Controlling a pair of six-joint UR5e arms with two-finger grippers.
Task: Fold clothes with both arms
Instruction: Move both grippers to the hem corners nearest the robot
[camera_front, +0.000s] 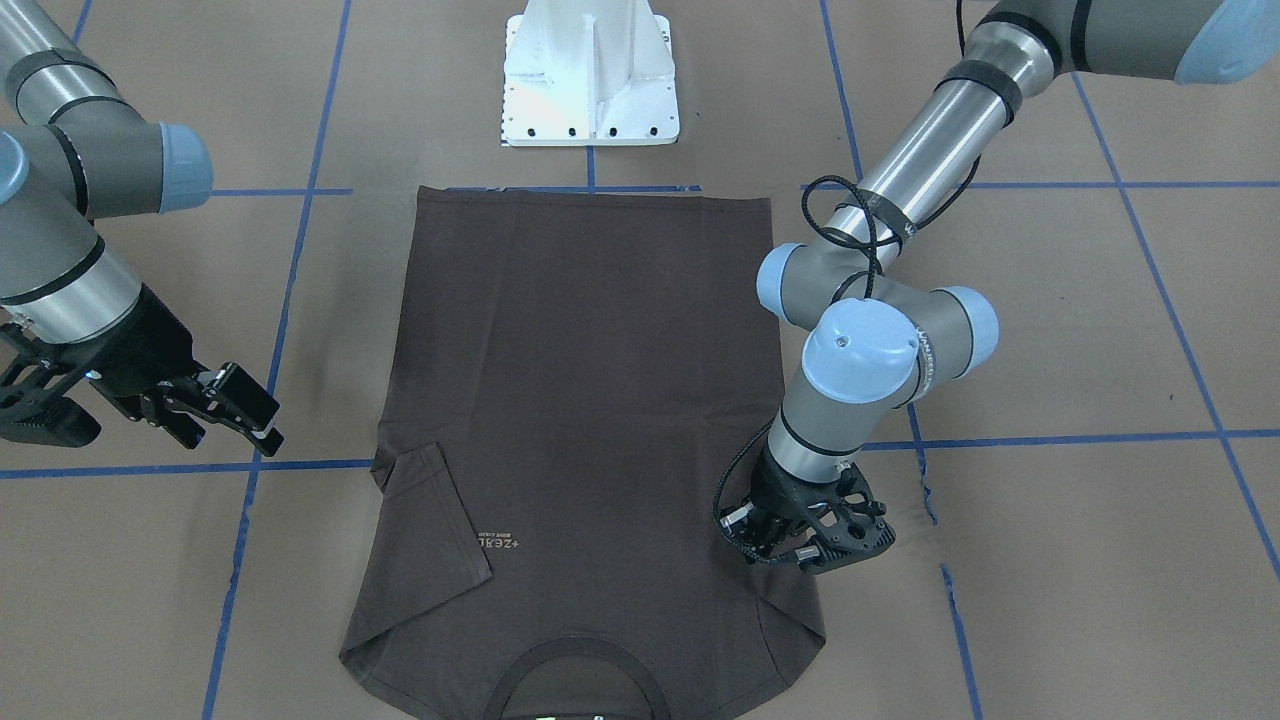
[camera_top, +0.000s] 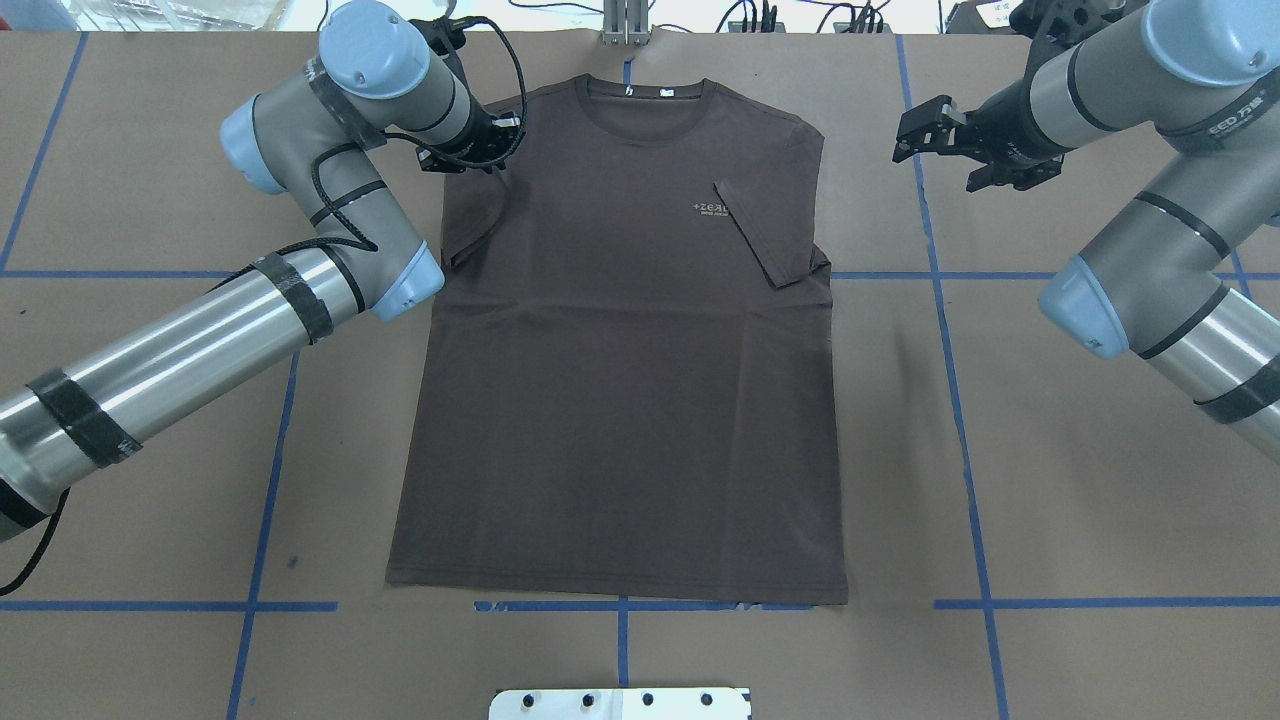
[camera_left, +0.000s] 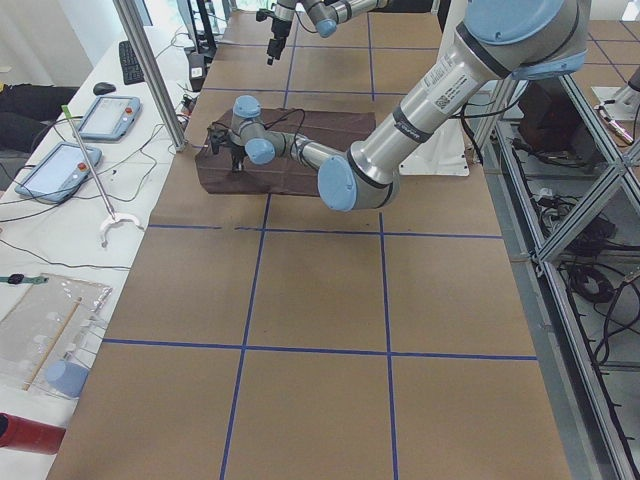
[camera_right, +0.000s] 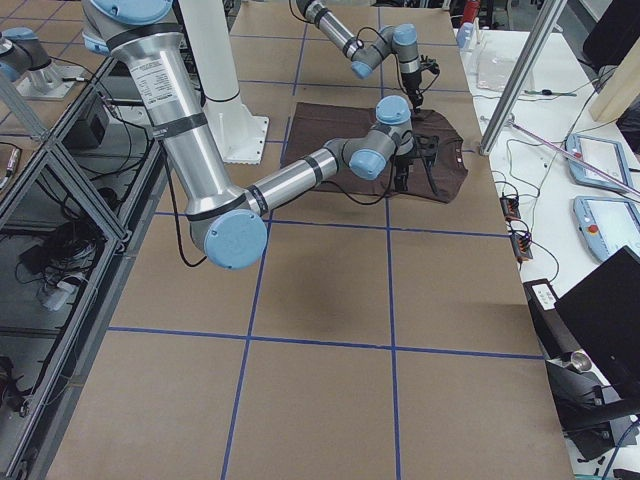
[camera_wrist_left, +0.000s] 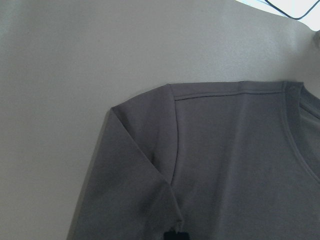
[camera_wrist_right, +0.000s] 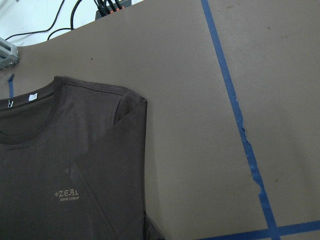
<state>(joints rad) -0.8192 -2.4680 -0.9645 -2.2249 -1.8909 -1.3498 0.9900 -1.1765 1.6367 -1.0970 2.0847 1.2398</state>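
The dark brown T-shirt (camera_top: 620, 400) lies flat on the brown table, collar at the far edge from the robot. Its sleeve (camera_top: 765, 235) on my right side is folded in over the chest, next to the pale lettering (camera_top: 710, 208). My left gripper (camera_top: 478, 155) is down at the other shoulder and looks shut on that sleeve (camera_wrist_left: 135, 175). In the left wrist view only a black tip (camera_wrist_left: 172, 235) shows at the fabric's edge. My right gripper (camera_top: 935, 140) hovers open over bare table beside the shirt, holding nothing.
The white pedestal base (camera_front: 590, 80) stands at the shirt's hem side. Blue tape lines (camera_top: 950, 350) cross the table. A side bench with tablets (camera_left: 105, 115) and a metal post (camera_left: 150, 70) runs along the collar side.
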